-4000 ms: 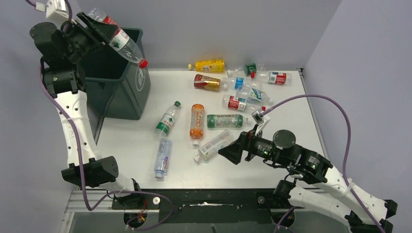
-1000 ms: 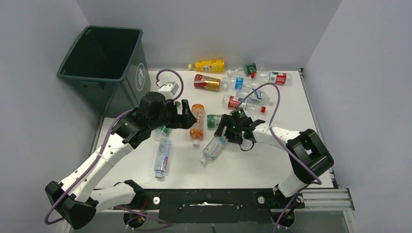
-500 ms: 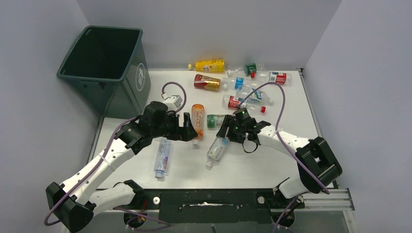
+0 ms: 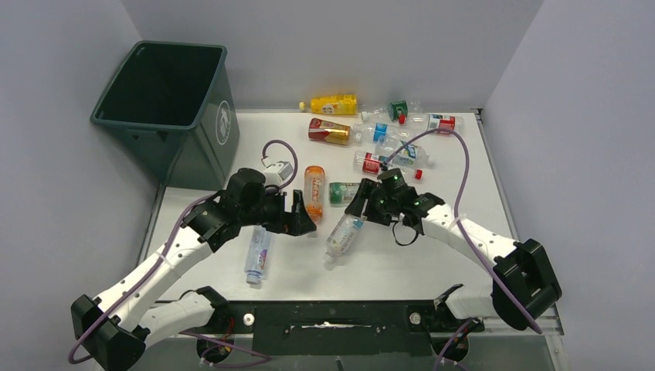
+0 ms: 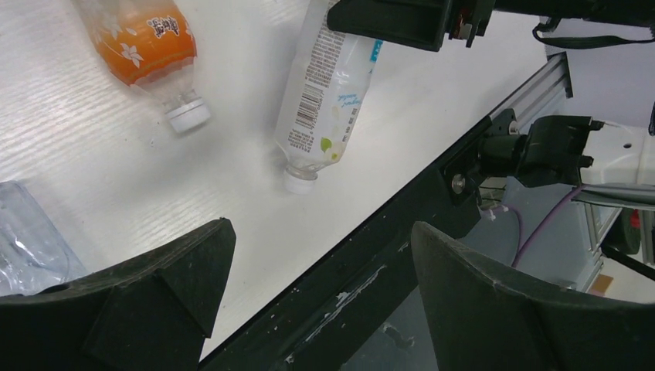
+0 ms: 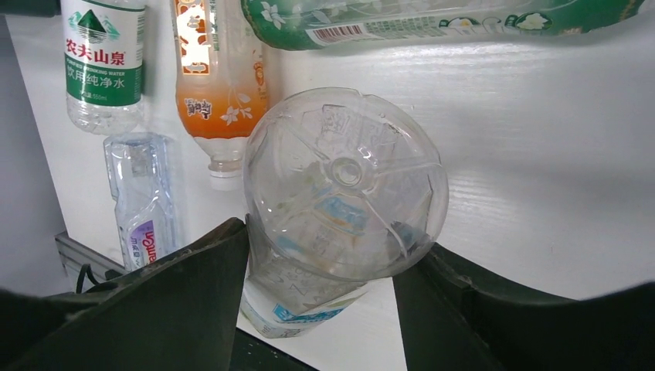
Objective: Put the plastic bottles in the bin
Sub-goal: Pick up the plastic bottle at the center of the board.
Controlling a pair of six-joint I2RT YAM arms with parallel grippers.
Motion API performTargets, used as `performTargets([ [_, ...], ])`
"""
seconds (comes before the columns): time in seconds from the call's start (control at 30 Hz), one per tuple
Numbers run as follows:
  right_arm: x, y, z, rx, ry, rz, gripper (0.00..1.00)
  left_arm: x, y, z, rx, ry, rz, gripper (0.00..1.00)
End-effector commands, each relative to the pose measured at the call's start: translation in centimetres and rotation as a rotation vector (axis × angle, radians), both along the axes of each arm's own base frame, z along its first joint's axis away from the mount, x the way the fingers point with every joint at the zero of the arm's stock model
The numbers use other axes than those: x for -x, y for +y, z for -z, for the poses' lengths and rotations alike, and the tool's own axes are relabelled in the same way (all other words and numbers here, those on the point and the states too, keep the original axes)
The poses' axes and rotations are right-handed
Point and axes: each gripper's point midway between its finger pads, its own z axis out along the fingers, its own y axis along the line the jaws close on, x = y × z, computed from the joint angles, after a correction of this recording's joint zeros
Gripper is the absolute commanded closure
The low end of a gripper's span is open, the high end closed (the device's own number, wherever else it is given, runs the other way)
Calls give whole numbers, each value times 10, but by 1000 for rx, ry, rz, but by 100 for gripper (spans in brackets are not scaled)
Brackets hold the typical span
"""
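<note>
Black wedge-shaped fingers (image 6: 185, 301) of the right gripper (image 6: 332, 259) are clamped on a clear bottle (image 6: 344, 178), one on each side of its round, ribbed base. Its thin plastic is see-through, with a pale label printed in blue further down. From above, this bottle slants from the gripper toward the near left, white cap end leading. I cannot tell whether that end rests on the white table (image 4: 402, 263).

The left gripper (image 5: 320, 239) has its two broad, matte black fingers apart with nothing between them. It hangs just left of the clear bottle, beside the white-capped neck of an orange bottle (image 4: 313, 192) that lies lengthways, near to far. A green bottle (image 4: 345, 192) with a flowered label lies crosswise just beyond the right gripper. A crushed bottle (image 4: 257, 251), flattened clear plastic with a purple label, lies near the left arm.

Along the far side of the table a loose group lies on its sides, among them a yellow bottle (image 4: 334, 103) and a red-gold bottle (image 4: 330, 131).

The bin (image 4: 179, 45), dark green, square and tapered with a white logo on one wall, stands open at the far left, well apart from both grippers.
</note>
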Motion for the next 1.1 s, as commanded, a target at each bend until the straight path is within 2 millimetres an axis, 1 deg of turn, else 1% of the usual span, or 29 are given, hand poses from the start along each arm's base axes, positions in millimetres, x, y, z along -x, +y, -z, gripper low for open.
performTargets([
  [0.0, -5, 13, -41, -60, -75, -49, 57, 10, -6, -17, 65, -43, 64, 15],
  [0.13, 1, 19, -54, -92, -93, -103, 58, 16, -9, -15, 104, -48, 89, 15],
  [0.27, 7, 25, -64, -138, -111, -150, 58, 21, -15, -19, 165, -85, 133, 14],
  [0.4, 10, 33, -78, -176, -136, -211, 57, 18, -21, -23, 192, -137, 160, 14],
  [0.47, 10, 37, -84, -188, -133, -241, 57, 15, -26, -28, 214, -163, 176, 14],
  [0.5, 10, 40, -91, -200, -138, -260, 57, 14, -30, -31, 224, -174, 181, 14],
  [0.6, 11, 48, -99, -225, -135, -306, 58, 13, -39, -37, 241, -196, 196, 14],
  [0.73, 14, 54, -112, -269, -156, -329, 58, 7, -47, -29, 191, -204, 179, 14],
  [1.07, 30, 61, -126, -355, -190, -384, 57, 10, -75, -10, 90, -200, 188, 14],
])
